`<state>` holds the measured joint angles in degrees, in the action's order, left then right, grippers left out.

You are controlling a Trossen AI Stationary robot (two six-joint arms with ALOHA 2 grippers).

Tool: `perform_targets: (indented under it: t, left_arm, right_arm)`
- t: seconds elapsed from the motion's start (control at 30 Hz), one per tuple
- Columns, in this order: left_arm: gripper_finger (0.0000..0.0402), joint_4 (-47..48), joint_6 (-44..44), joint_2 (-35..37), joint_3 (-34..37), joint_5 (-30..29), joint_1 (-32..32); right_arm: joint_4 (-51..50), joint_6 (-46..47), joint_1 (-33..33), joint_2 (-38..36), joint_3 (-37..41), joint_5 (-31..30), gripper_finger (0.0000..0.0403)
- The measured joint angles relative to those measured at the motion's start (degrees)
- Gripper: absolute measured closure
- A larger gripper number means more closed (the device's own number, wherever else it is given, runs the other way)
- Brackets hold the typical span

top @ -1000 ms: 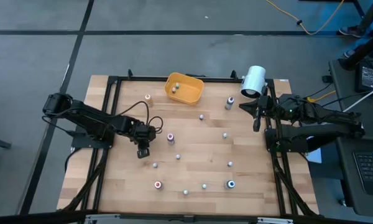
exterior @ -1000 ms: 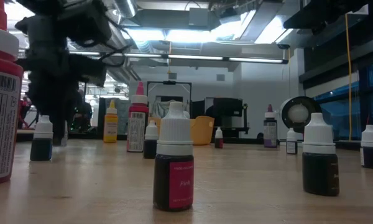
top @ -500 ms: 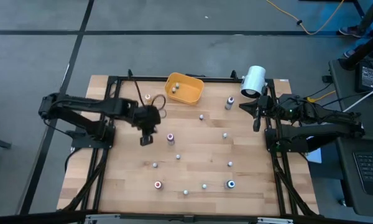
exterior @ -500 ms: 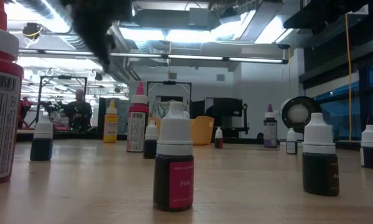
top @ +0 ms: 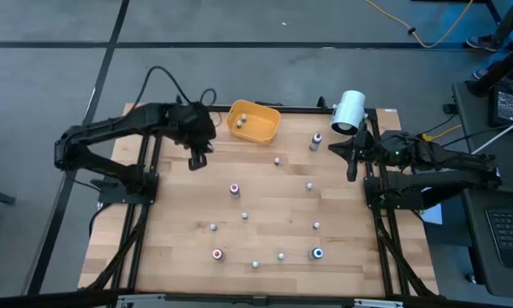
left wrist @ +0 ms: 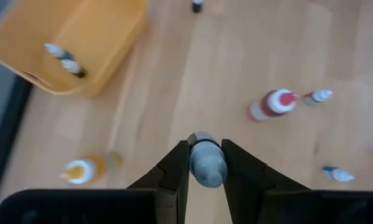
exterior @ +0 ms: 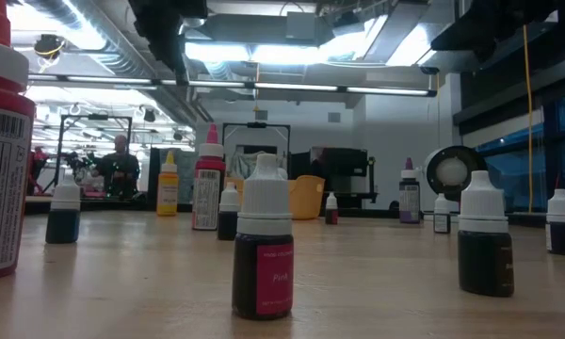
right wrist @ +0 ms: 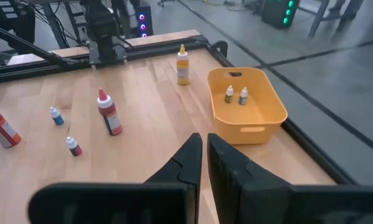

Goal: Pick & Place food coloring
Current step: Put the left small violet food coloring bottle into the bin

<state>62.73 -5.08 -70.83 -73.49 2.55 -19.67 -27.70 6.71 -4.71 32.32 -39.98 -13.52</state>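
My left gripper [top: 197, 159] hangs above the table's far left part, a short way left of the orange bowl [top: 253, 121], and is shut on a tiny grey-capped food coloring bottle [left wrist: 206, 164]. The bowl [left wrist: 74, 43] holds two tiny bottles [left wrist: 62, 59]. Several more small bottles stand upright across the wooden table, among them a pink one [top: 234, 189], a red one [top: 217, 253] and a blue one [top: 317, 252]. My right gripper [top: 352, 162] is shut and empty at the table's right edge; its fingers also show in the right wrist view [right wrist: 205, 155]. My left gripper pinches the tiny bottle at its grey-capped top end [left wrist: 206, 163] between its two fingers. The fingers [left wrist: 175, 168] come from above, pointing down. The bottle stands upright in the hold, cap up, lifted clear of the table.
A big white cylinder [top: 349, 111] sits at the far right. A taller red-tipped bottle [left wrist: 272, 104] and a yellow-orange bottle [left wrist: 84, 169] stand near my left gripper. A black frame [top: 154, 128] runs along the table's edges. A person [exterior: 121, 165] shows in the room behind.
My left gripper has risen from the table and gone toward the far edge and the orange bowl, shut on the grey-capped bottle, which is lifted clear. My right arm has kept still.
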Motion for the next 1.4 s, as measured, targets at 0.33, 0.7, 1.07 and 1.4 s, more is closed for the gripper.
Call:
perform_targets:
  t: [0.33,0.7,1.07,1.4]
  left_arm:
    - [0.0326,-1.0,-8.1,-5.3,-5.4,-0.1,-9.2]
    - [0.0326,-1.6,-13.5,-21.7,-20.9,-0.1,-15.2]
    - [0.0324,-1.7,-16.2,-36.8,-30.9,0.5,-18.2]
    - [0.0323,-3.4,-17.9,-44.4,-31.3,2.1,-19.6]
  right_arm:
    - [0.0,-0.8,0.0,0.1,0.0,0.0,0.0373]
    - [0.0,-1.2,0.0,0.1,0.1,0.0,0.0373]
    - [0.0,-1.4,0.0,0.1,0.1,0.0,0.0373]
    - [0.0,-2.6,0.0,0.1,0.1,0.0,0.0373]
